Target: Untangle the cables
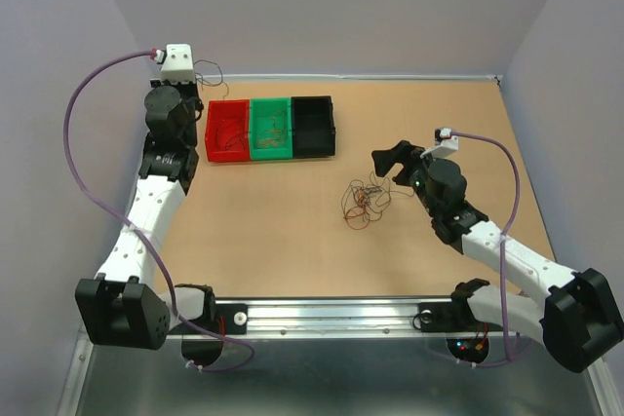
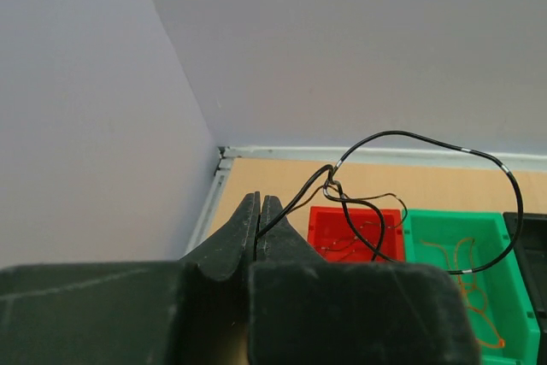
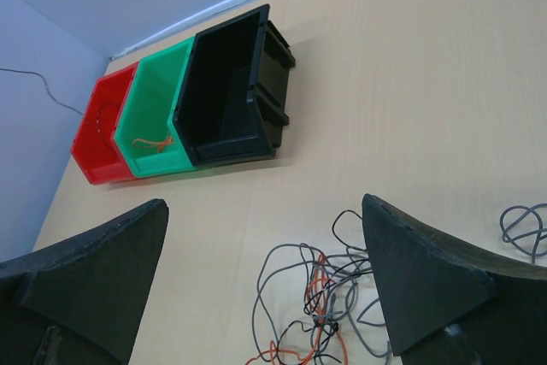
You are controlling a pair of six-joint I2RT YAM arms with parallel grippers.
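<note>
1. Top external view, reference thing: a row of three open plastic bins, red bin (image 1: 209,135), green bin (image 1: 252,130) and black bin (image 1: 332,127), side by side on the tan wooden tabletop (image 1: 283,250).
2. Left gripper (image 2: 259,203) is out past the red end of the row, on its far side, raised off the tabletop. Jaws pinched fully together on a thin black cable (image 2: 427,136).
3. That black cable leaves the fingertips and twists with a thinner brown wire (image 2: 376,198) just beyond them. It then swings out in one wide loop in the air. In the left wrist view the loop spans the red bin and the green bin.
4. Cable tangle (image 1: 364,200), a loose bunch of hair-thin curly grey, dark and orange-red wires, lies flat on the tabletop. It is on the near side of the row, out past the black end and apart from all three bins.
5. Right gripper (image 1: 388,168) is also past the black end, just beside the cable tangle. Jaws spread wide, gripping nothing.
6. Right wrist view: the cable tangle sits low in frame, between the two fingers. The left finger touches no strand. Cannot tell if the right finger touches one.
7. Red bin holds a few thin dark and brown wires. Green bin holds thin orange-brown ones.
</note>
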